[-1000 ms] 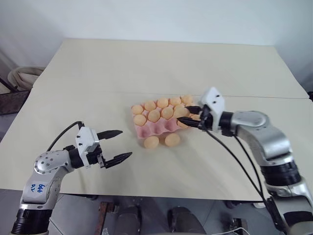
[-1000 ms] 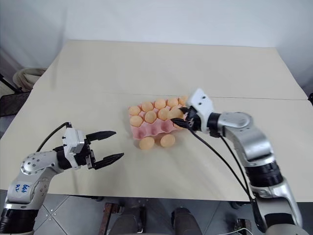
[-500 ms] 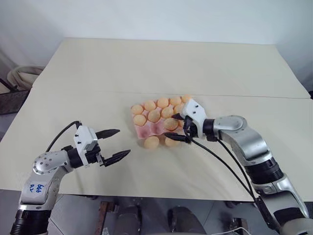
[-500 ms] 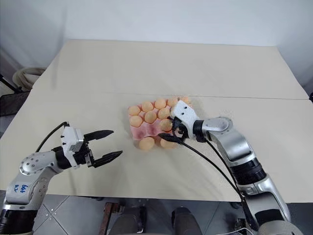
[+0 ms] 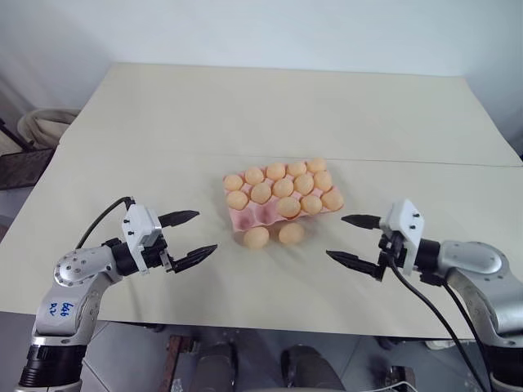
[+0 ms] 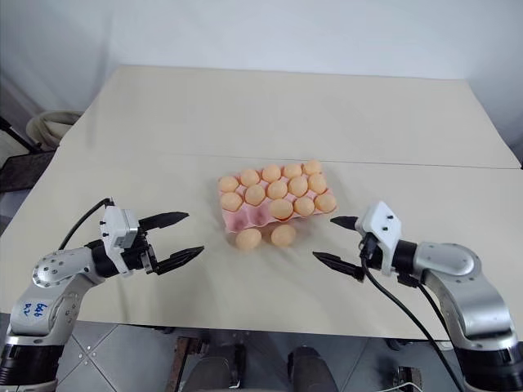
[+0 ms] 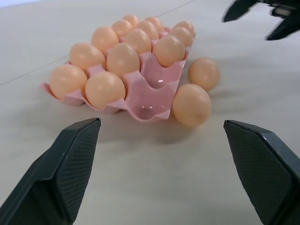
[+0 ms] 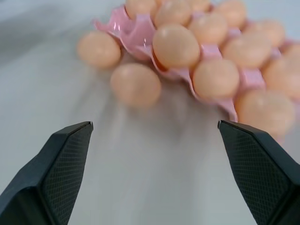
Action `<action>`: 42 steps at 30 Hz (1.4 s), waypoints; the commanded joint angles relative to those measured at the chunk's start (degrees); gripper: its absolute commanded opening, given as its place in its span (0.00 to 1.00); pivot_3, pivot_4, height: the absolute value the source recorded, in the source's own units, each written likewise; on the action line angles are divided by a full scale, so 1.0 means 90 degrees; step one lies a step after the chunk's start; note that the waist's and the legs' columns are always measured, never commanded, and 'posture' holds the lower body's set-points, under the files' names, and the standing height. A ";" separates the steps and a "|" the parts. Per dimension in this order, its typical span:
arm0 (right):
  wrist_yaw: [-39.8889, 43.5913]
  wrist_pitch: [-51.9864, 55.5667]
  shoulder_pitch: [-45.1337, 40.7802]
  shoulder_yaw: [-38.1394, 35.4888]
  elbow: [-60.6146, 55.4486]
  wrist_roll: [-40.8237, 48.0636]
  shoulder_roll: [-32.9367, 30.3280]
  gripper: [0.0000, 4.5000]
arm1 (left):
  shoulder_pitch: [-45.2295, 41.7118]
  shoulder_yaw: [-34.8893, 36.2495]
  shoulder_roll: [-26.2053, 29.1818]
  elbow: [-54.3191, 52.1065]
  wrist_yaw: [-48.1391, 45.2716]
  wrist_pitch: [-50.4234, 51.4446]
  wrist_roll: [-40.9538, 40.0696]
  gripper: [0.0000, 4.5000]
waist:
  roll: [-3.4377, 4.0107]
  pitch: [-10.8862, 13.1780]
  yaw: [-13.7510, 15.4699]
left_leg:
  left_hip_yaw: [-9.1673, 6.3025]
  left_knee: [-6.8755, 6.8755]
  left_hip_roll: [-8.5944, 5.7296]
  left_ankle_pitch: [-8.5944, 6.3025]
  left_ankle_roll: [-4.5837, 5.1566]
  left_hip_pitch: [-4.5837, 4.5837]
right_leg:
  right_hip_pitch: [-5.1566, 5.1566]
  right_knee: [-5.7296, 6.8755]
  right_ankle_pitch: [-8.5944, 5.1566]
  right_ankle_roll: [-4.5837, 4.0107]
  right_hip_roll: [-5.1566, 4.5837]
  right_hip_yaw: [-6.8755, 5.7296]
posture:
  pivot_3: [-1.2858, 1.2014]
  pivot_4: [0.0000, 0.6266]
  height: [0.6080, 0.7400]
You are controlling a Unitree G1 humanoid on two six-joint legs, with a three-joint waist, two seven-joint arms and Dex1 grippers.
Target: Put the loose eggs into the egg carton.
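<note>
The pink egg carton (image 5: pixel 252 219) lies mid-table with several pale orange eggs in its cups; two cups (image 7: pixel 157 77) at its near left corner stand empty. Two loose eggs (image 5: pixel 256 237) (image 5: pixel 291 233) rest on the table against the carton's near edge, side by side. My left gripper (image 5: pixel 204 232) hovers open to the left of them, pointing at the carton. My right gripper (image 5: pixel 337 237) hovers open to the right of the loose eggs, a short way off, holding nothing. The right wrist view has the two loose eggs (image 8: pixel 136 84) (image 8: pixel 98 48) ahead between the fingers.
The cream table (image 5: pixel 270 114) has a seam (image 5: pixel 425 162) running across it behind the carton. A coiled pale hose (image 5: pixel 37 124) lies off the table's left side. Black cables trail from both wrists.
My right gripper opened over the middle cup of the carton's near row, leaving an egg there, then drew back toward the near right of the table, empty. The left gripper stayed where it was.
</note>
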 commanded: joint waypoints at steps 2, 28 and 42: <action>-0.0119 -0.0181 -0.0167 0.0181 -0.0277 0.0037 0.0025 0.99 | -0.0201 -0.0043 -0.0002 0.0059 -0.0154 -0.0038 -0.0099 1.00 | 0.0001 0.0001 -0.0016 | -0.0006 -0.0001 0.0000 0.0005 0.0000 0.0011 | 0.0008 0.0002 0.0005 -0.0004 0.0000 -0.0004 | 0.52 0.24 1.00; -0.1070 0.1170 -0.2188 0.2450 0.0993 -0.0723 0.1054 0.43 | 0.0319 0.0210 0.0032 -0.0381 -0.0016 0.0101 -0.0170 1.00 | 0.0003 0.0002 -0.0018 | -0.0012 -0.0009 0.0000 0.0010 0.0000 -0.0012 | -0.0012 -0.0011 0.0011 -0.0004 -0.0006 -0.0009 | 0.52 0.24 1.00; -0.0995 0.1679 -0.3136 0.1919 0.0622 0.0203 0.1408 0.35 | 0.0380 0.0291 0.0021 -0.0281 -0.0002 -0.0001 -0.0142 1.00 | 0.0007 0.0004 -0.0106 | -0.0010 -0.0012 0.0000 0.0014 -0.0005 -0.0005 | -0.0013 0.0001 0.0012 -0.0005 -0.0005 -0.0007 | 0.52 0.24 1.00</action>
